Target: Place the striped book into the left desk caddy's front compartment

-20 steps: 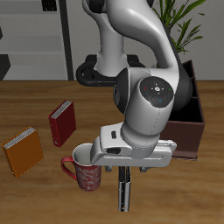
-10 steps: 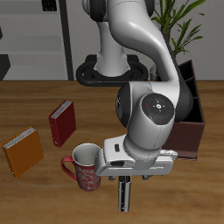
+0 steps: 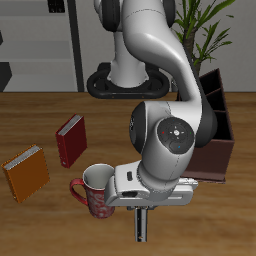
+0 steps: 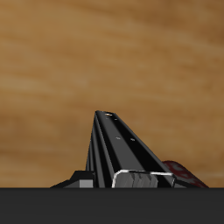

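My gripper [image 3: 141, 209] is shut on the striped book [image 3: 141, 224], a thin dark book that stands on the table below the fingers near the table's front edge, beside the mug. In the wrist view the book [image 4: 118, 149] shows edge-on, running out from the gripper [image 4: 140, 181] over bare wood. The left desk caddy [image 3: 217, 140], a dark maroon box with slanted walls, stands farther back, partly hidden behind my arm. The book is well apart from it.
A red patterned mug [image 3: 96, 190] stands close beside the gripper; a bit of it also shows in the wrist view [image 4: 186, 174]. A red book [image 3: 70, 140] and an orange book [image 3: 26, 172] lie beyond the mug. A potted plant [image 3: 205, 25] stands behind the caddy.
My wrist has sunk a little toward the table's front edge and the gripper has now shut on the book. More of the caddy now shows behind the arm.
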Tool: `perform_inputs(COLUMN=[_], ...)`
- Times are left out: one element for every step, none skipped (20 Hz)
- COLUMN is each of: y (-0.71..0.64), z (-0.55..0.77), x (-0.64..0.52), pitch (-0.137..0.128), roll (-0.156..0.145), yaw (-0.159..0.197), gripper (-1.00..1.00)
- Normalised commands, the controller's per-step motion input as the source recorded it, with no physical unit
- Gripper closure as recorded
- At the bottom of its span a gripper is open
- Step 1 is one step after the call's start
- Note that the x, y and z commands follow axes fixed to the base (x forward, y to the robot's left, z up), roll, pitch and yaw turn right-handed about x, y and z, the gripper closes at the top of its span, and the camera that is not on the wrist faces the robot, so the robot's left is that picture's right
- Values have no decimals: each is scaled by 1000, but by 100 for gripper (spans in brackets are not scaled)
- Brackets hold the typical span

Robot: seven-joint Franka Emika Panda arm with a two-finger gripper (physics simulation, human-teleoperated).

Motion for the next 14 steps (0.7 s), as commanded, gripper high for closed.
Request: perform_inputs(y=[-66,-103,0,27,-94,23,86,-57,-58,47,-7,-5,81,-76], z=[-35,67,0,211,219,334,418,455,596,626,661,686,669,-9], x=[-49,-114,0,-163,-181,-227,-249,-217,-296,-292,-363,-366,-419,60], pitch=[18,-9,0,-44,-14,-33,-30,-30,-50,-75,-62,-65,-66,0], roll=[9,-26,0,-7,9,-25,12,-20,-93,7,-21,-29,51,0], yaw=[-3,-33,0,-17,-12,-46,-100,-11,-42,-32,-24,-41,-33,0], gripper=[100,100,100,100,100,100,100,100,100,100,100,100,100,100])
